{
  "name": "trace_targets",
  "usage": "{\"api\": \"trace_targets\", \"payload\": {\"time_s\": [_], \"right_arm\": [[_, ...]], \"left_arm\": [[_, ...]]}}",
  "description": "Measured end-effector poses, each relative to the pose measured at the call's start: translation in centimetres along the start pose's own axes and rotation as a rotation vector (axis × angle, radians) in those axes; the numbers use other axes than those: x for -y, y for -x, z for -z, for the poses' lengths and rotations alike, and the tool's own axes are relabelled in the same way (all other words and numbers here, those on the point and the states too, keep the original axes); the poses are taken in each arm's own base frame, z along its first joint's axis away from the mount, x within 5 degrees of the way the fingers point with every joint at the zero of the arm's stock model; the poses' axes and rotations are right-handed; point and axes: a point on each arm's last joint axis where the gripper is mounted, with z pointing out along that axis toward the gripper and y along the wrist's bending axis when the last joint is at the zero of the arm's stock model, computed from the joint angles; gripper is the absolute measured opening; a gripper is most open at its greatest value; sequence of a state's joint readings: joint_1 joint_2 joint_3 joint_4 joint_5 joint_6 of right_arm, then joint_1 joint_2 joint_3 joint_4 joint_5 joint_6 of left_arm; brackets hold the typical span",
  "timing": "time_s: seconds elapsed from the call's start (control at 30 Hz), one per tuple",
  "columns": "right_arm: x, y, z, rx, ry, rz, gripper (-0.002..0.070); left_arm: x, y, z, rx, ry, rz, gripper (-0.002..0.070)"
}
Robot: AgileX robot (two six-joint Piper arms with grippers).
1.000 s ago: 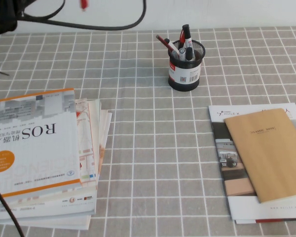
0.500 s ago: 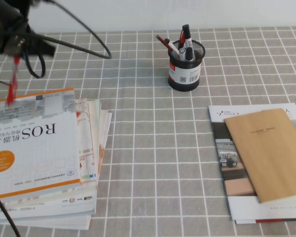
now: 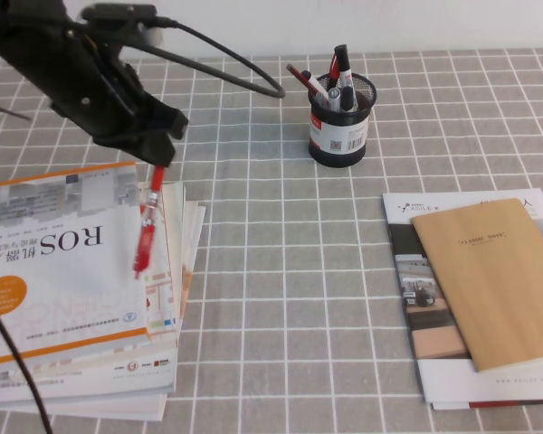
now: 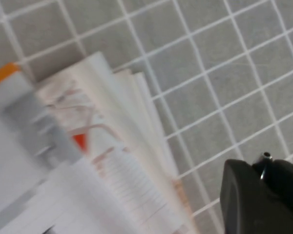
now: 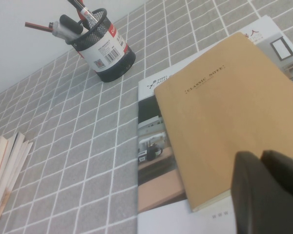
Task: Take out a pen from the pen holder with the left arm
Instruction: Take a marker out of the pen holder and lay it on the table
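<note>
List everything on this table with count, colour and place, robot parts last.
tablecloth: one, grey with a white grid, covers the table
pen holder: one, black mesh with a white label, far side, near the middle
pens: several, red and black, standing in the pen holder
red pen: one, red, hanging from the left gripper above the book stack
book stack: several books, white and orange top cover, near left
notebook: one, brown, right side, lying on the brochure
brochure: one, white with photos, under the notebook
left gripper: one, black, above the book stack's far edge, shut on the red pen
right gripper: one, black, shut, out of the high camera's view
</note>
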State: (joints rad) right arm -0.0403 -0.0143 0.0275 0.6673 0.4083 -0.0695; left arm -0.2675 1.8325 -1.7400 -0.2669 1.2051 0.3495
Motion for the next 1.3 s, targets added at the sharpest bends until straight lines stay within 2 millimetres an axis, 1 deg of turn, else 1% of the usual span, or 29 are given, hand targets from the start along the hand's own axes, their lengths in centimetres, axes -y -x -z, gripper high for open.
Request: {"api": "trace_targets", "payload": {"time_s": [0.1, 0.27, 0.43, 0.53, 0.6, 0.87, 0.93, 1.03, 1.13, 1.2, 1.3], "right_arm": [[0.0, 0.0, 0.0, 0.000, 0.000, 0.000, -0.0013], [0.0, 0.0, 0.0, 0.000, 0.000, 0.000, -0.0013], [0.0, 0.0, 0.0, 0.000, 0.000, 0.000, -0.0013], [0.0, 0.0, 0.0, 0.000, 0.000, 0.000, -0.0013], [0.0, 0.0, 0.0, 0.000, 0.000, 0.000, -0.0013], [0.0, 0.0, 0.0, 0.000, 0.000, 0.000, -0.0013], [0.0, 0.0, 0.0, 0.000, 0.000, 0.000, -0.0013], [0.0, 0.0, 0.0, 0.000, 0.000, 0.000, -0.0013], [0.0, 0.0, 0.0, 0.000, 0.000, 0.000, -0.0013], [0.0, 0.0, 0.0, 0.000, 0.000, 0.000, -0.0013], [0.0, 0.0, 0.0, 0.000, 0.000, 0.000, -0.0013]], "left_arm": [[0.0, 0.7, -2.3, -0.025, -0.093, 0.043, 0.0055], [-0.4, 1.4, -7.3, -0.052, -0.227, 0.149, 0.0055], [-1.4, 0.9, -12.2, -0.127, -0.246, 0.259, 0.0055], [-1.8, 0.7, -13.8, -0.132, -0.242, 0.299, 0.0055], [-1.9, 0.9, -14.1, -0.111, -0.239, 0.310, 0.0055], [-2.1, 1.5, -14.1, -0.044, -0.221, 0.323, 0.0057], [-2.2, 1.5, -14.1, -0.041, -0.220, 0.324, 0.0073], [-2.2, 1.6, -14.1, -0.038, -0.216, 0.323, 0.0142], [-2.2, 1.6, -14.1, -0.036, -0.216, 0.323, 0.0243], [-2.2, 1.6, -14.1, -0.031, -0.212, 0.323, 0.0269], [-2.4, 1.9, -13.8, -0.022, -0.212, 0.320, 0.0285]]}}
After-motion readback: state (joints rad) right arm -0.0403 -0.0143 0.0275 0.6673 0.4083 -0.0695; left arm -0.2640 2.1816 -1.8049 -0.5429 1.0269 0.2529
